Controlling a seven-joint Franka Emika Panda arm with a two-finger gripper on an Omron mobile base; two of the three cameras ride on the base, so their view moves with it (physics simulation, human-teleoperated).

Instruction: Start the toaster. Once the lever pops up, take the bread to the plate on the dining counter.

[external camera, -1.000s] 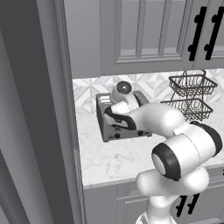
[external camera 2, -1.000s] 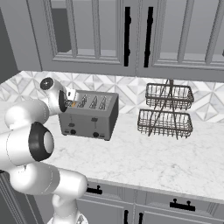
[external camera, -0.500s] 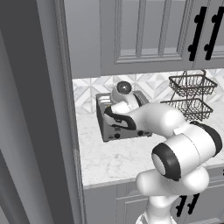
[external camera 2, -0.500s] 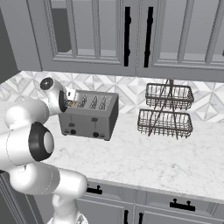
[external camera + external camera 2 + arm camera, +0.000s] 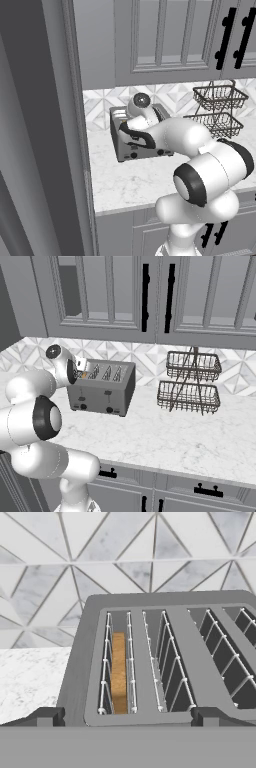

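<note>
Now, claw [image 5: 125,718] above toaster [image 5: 165,657]
Fingers spread wide (nothing held); bread [image 5: 118,671] stands at eleven o'clock, long axis along its slot.

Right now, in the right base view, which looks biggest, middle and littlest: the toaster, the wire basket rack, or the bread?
1. Two-tier wire basket rack, a bit bigger than the toaster, though it's open wire.
2. Toaster.
3. Bread, just a tan sliver in the leftmost slot.
</note>
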